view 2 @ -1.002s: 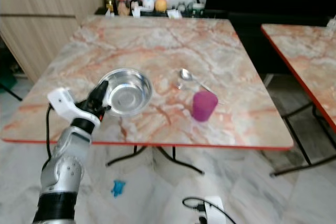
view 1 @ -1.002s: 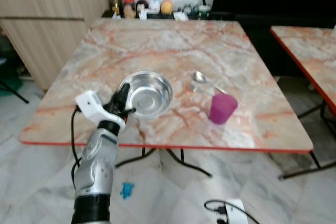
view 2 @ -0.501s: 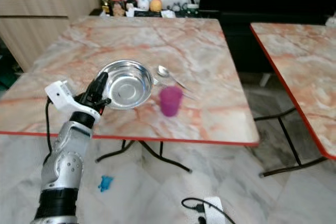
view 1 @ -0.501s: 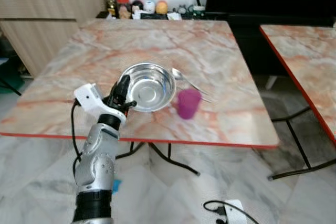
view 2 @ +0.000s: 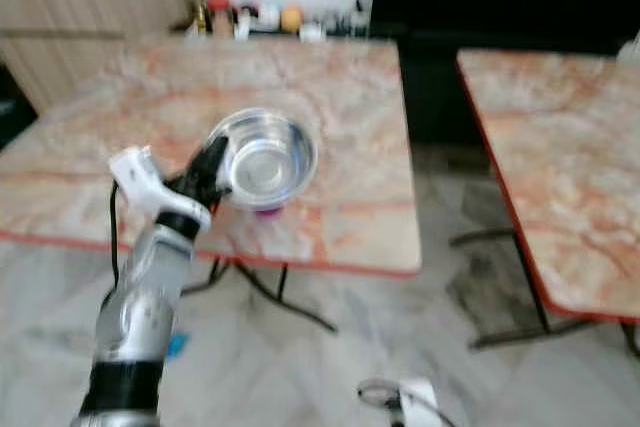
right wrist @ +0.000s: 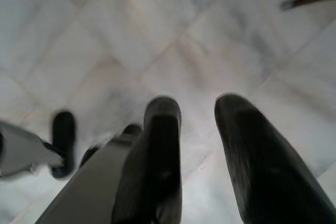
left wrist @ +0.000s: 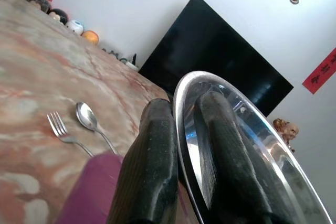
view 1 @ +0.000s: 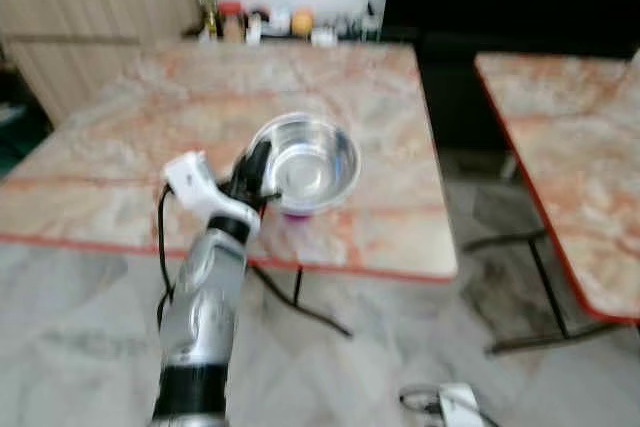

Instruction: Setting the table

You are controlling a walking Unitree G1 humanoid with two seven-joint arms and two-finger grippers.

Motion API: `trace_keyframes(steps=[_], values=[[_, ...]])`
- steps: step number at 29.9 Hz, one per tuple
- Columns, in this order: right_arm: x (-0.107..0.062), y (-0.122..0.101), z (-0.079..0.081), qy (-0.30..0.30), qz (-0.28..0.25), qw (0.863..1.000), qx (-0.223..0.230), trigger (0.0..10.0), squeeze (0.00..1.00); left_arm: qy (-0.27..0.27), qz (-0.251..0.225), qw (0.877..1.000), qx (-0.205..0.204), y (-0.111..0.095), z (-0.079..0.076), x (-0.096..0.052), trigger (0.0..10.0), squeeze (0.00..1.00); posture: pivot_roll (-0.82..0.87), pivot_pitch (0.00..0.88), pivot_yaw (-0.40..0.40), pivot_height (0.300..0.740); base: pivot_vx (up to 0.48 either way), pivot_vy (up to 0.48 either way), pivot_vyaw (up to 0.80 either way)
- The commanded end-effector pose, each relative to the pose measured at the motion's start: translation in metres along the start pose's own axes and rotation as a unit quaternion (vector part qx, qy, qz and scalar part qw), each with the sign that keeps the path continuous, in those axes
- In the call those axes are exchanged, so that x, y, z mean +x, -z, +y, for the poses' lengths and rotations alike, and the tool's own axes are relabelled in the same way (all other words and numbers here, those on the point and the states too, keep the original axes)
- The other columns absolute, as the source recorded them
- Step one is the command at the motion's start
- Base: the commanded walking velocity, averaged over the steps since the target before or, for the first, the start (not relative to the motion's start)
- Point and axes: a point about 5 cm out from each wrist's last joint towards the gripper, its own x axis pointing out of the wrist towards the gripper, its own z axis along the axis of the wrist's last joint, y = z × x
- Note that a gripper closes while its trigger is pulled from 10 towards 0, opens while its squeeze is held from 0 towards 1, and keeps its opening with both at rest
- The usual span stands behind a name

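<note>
My left gripper [view 1: 254, 175] is shut on the near rim of a steel bowl [view 1: 312, 161], holding it lifted above the marble table [view 1: 120, 127]. In the left wrist view one finger [left wrist: 152, 166] is outside the bowl's [left wrist: 252, 140] rim and the other inside. A purple cup [left wrist: 92, 190] sits on the table just below the bowl, mostly hidden in the eye views [view 1: 296, 214]. A spoon [left wrist: 86, 119] and a fork [left wrist: 60, 129] lie on the table beyond the cup. My right gripper [right wrist: 197, 145] hangs open above the floor.
A second marble table [view 1: 560, 137] stands to the right, across a gap of tiled floor. Jars and small items [view 1: 270, 22] line the first table's far edge. A wooden counter [view 1: 70, 7] is at the back left. A white plug block with cable [view 1: 455, 407] lies on the floor.
The camera has swung right and blurred, so the scene has shifted left. The left gripper keeps the bowl, which now overlaps the purple cup and hides most of it.
</note>
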Motion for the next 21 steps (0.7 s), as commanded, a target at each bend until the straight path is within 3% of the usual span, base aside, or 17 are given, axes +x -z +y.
trace_keyframes(steps=[1, 21], values=[[0.0010, -0.0020, 0.0078, -0.010, -0.003, 1.000, 0.002, 10.0, 0.00, 0.003, 0.001, 1.000, 0.029, -0.0052, 0.0030, -0.0022, 10.0, 0.00, 0.12, 0.000, -0.036, 0.740, 0.000, -0.319, 0.00], [0.0011, -0.0026, 0.0088, -0.011, -0.004, 1.000, 0.004, 10.0, 0.00, 0.013, 0.010, 0.999, 0.046, -0.0032, 0.0006, -0.0024, 10.0, 0.00, 0.12, 0.000, -0.030, 0.740, 0.000, -0.318, 0.00]])
